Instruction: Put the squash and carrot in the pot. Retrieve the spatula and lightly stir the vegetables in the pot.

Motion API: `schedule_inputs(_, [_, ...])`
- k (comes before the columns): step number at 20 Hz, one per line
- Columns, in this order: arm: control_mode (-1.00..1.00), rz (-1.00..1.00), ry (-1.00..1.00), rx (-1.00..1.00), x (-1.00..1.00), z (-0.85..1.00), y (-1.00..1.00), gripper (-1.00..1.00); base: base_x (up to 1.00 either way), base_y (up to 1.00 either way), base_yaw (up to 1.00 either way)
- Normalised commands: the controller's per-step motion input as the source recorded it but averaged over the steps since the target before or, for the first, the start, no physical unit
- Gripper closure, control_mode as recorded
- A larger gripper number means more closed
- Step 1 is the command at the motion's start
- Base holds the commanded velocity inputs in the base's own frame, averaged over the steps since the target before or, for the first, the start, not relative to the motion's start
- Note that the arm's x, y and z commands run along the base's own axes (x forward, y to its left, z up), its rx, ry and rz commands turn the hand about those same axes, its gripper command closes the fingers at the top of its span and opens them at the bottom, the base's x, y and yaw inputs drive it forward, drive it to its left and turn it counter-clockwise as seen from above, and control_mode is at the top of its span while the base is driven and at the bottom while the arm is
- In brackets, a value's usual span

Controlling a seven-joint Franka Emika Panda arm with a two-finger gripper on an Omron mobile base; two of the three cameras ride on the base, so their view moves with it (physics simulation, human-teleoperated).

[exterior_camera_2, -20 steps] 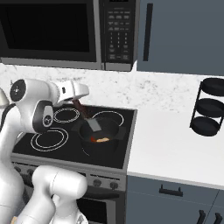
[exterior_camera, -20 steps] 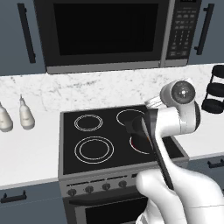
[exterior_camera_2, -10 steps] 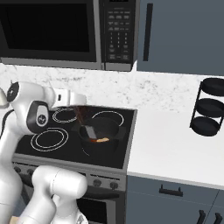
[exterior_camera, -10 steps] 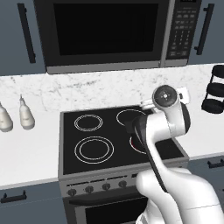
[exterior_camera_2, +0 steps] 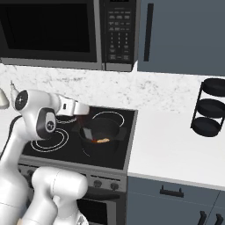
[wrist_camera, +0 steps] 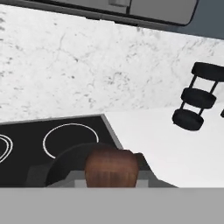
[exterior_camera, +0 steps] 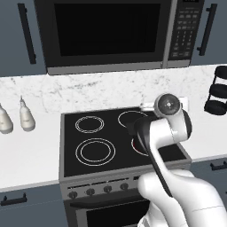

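Note:
In the right base view my gripper point(exterior_camera_2: 84, 113) hangs over the left rim of the black pot point(exterior_camera_2: 107, 148) on the stove's front right burner. It is shut on the brown handle of the spatula point(exterior_camera_2: 87, 132), whose grey blade dips into the pot. Orange vegetable pieces point(exterior_camera_2: 103, 140) lie on the pot's bottom; I cannot tell the squash from the carrot. In the hand view the end of the spatula handle point(wrist_camera: 111, 168) stands right in front of the camera above the pot's dark rim point(wrist_camera: 65, 158). My arm hides most of the pot point(exterior_camera: 131, 128) in the left base view.
A black three-tier rack point(exterior_camera_2: 210, 107) stands on the white counter point(exterior_camera_2: 176, 145) right of the stove. Two pale bottles point(exterior_camera: 26, 117) stand on the counter to the left. The microwave point(exterior_camera_2: 57, 30) hangs above the stove. The left burners point(exterior_camera: 95, 150) are bare.
The hand has swung a little to the left and lower over the pot, taking the spatula handle with it. The blade stays inside the pot.

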Motion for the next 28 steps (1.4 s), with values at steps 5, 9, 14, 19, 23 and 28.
schedule_inputs(5, [-1.0, -0.04, -0.05, 0.04, 0.26, -0.3, 0.0, 1.0, 0.0, 0.0, 0.0])
schedule_inputs(9, [-1.0, -0.1, 0.0, 0.04, 0.25, -0.3, 0.0, 1.0, 0.0, 0.0, 0.0])
schedule_inputs(14, [-1.0, -0.13, 0.0, 0.08, 0.28, -0.14, 0.0, 1.0, 0.0, 0.0, 0.0])
schedule_inputs(19, [-1.0, -0.11, 0.0, 0.09, 0.21, -0.15, -0.08, 1.0, 0.0, 0.0, 0.0])
schedule_inputs(23, [-1.0, -0.09, 0.0, 0.07, 0.14, -0.31, -0.13, 1.0, 0.0, 0.0, 0.0])
schedule_inputs(28, [-1.0, -0.07, 0.0, 0.0, 0.2, -0.54, -0.13, 1.0, 0.0, 0.0, 0.0])
